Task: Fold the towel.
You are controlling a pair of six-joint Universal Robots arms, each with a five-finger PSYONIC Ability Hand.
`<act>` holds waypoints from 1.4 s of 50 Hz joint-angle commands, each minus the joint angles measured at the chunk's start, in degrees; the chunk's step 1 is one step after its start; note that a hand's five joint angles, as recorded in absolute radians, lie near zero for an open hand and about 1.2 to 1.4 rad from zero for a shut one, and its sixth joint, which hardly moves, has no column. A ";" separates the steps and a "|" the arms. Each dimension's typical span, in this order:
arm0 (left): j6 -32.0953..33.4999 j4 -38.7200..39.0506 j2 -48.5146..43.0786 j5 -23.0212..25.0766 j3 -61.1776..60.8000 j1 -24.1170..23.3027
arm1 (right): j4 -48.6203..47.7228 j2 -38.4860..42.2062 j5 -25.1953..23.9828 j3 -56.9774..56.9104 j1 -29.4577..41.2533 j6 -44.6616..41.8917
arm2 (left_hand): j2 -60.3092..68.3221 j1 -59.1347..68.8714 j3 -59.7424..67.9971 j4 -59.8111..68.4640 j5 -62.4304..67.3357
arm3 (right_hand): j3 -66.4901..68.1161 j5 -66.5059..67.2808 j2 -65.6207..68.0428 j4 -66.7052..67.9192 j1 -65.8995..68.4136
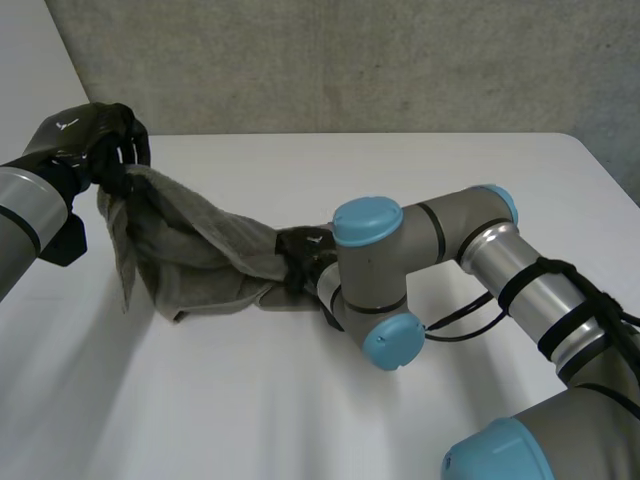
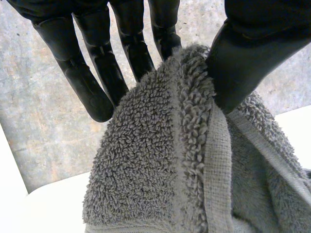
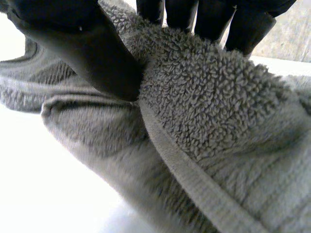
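Observation:
A grey terry towel (image 1: pixel 190 250) lies bunched on the white table (image 1: pixel 300 400) at the left of the middle. My left hand (image 1: pixel 95 140) holds one corner lifted above the table; its thumb (image 2: pixel 252 58) pinches the hemmed edge (image 2: pixel 194 126) against the fingers (image 2: pixel 92 87). My right hand (image 1: pixel 305 258) sits at the towel's opposite end, low on the table. There the thumb (image 3: pixel 87 53) presses a fold of towel (image 3: pixel 209 107) against the fingers (image 3: pixel 204 17). Between both hands the towel sags in loose folds.
A grey concrete wall (image 1: pixel 350 60) stands behind the table's far edge. My right arm (image 1: pixel 480 260) reaches across the table's middle from the right. Bare tabletop lies in front of the towel and to the far right.

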 commanded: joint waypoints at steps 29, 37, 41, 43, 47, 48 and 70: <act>18.73 15.84 -22.11 4.44 10.79 -2.30 | -6.53 -24.96 1.02 4.76 -7.94 -41.41 | 2.52 2.57 1.26 2.52 2.12 | 5.29 3.48 5.42 3.96 4.74; 14.16 30.41 -20.19 1.81 28.73 -4.85 | -32.82 -31.97 4.62 -0.17 -8.38 -42.48 | 2.52 2.57 1.26 2.52 2.12 | 5.29 3.48 5.42 3.96 4.74; 11.87 36.60 -17.72 -1.80 31.30 -4.41 | -36.99 -33.40 4.36 -1.59 -9.52 -42.39 | 2.52 2.57 1.26 2.52 2.12 | 5.29 3.48 5.42 3.96 4.74; 10.47 40.19 -16.93 -3.03 31.83 -4.23 | -35.25 -33.22 2.27 -2.72 -9.78 -42.74 | 2.52 2.57 1.26 2.52 2.12 | 5.29 3.48 5.42 3.96 4.74; 10.55 40.64 -17.01 -2.59 30.78 -4.23 | -28.64 -32.17 -2.49 -3.08 -9.96 -43.71 | 2.52 2.57 1.26 2.52 2.12 | 5.29 3.48 5.42 3.96 4.74; 10.64 40.30 -17.19 -2.51 29.65 -4.06 | -24.81 -30.77 -5.02 -3.43 -9.96 -44.41 | 2.52 2.57 1.26 2.52 2.12 | 5.29 3.48 5.42 3.96 4.74; 30.05 39.77 -16.49 16.30 -13.68 1.56 | 17.15 -17.13 -11.37 12.81 -11.45 -58.84 | 2.52 2.57 1.26 2.52 2.12 | 5.29 3.48 5.42 3.96 4.74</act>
